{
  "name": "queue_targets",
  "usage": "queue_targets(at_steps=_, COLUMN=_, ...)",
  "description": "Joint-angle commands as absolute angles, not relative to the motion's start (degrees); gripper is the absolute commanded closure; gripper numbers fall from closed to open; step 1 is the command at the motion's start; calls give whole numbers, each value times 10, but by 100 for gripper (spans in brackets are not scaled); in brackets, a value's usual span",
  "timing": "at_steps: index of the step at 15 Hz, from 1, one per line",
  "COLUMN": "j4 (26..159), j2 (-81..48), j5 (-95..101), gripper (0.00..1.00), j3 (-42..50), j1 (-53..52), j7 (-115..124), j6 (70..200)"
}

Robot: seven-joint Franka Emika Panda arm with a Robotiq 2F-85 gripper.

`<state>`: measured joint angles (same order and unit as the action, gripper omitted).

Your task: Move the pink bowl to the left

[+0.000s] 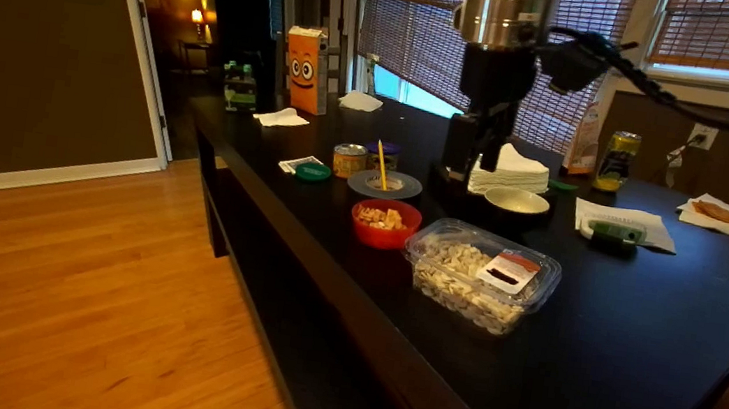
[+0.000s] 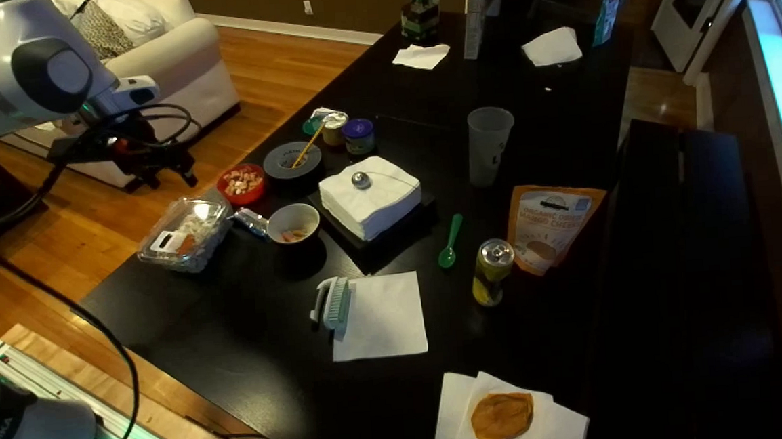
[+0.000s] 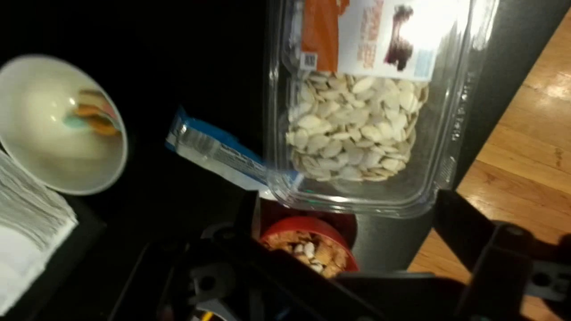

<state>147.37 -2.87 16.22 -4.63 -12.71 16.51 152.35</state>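
the pink bowl point(image 1: 385, 238) sits upright near the edge of the table point(image 1: 599, 348), holding tan bits point(image 1: 382, 219); in an exterior view the tub point(image 1: 496, 277) is at four o'clock from it and the tape roll point(image 1: 359, 181) at twelve. the gripper point(image 3: 349, 198) has its jaws spread wide with nothing pinched, and in the wrist view the bowl shows off-centre between them, nearer the nine o'clock finger point(image 3: 246, 211). that offset looks like the main risk: lowered straight from here, the finger could land on the rim or in the bits and tip the bowl. the tub lies just beside, touching or not i cannot tell; its lip, at one o'clock in the wrist view, could snag the three o'clock finger point(image 3: 459, 223). the wrapper point(image 3: 218, 151) at eleven might shift too. swung too low, the bowl could hit the pencil point(image 1: 382, 163) leaning in the tape roll; past the edge, a weak grip could drop it on the floor point(image 1: 114, 284).
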Motion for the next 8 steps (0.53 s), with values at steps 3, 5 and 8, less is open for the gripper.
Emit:
queue_targets(at_steps=3, j4=1630, j2=152, j5=136, gripper=0, j3=-54, j1=-66, j7=258, j6=1518)
queue_targets(at_steps=5, j4=1589, j2=157, j5=157, gripper=0, j3=-72, j1=-35, j7=305, j6=1504)
queue_targets(at_steps=8, j4=1584, j2=126, j5=141, gripper=0, j3=-77, j1=-31, j7=256, j6=1517)
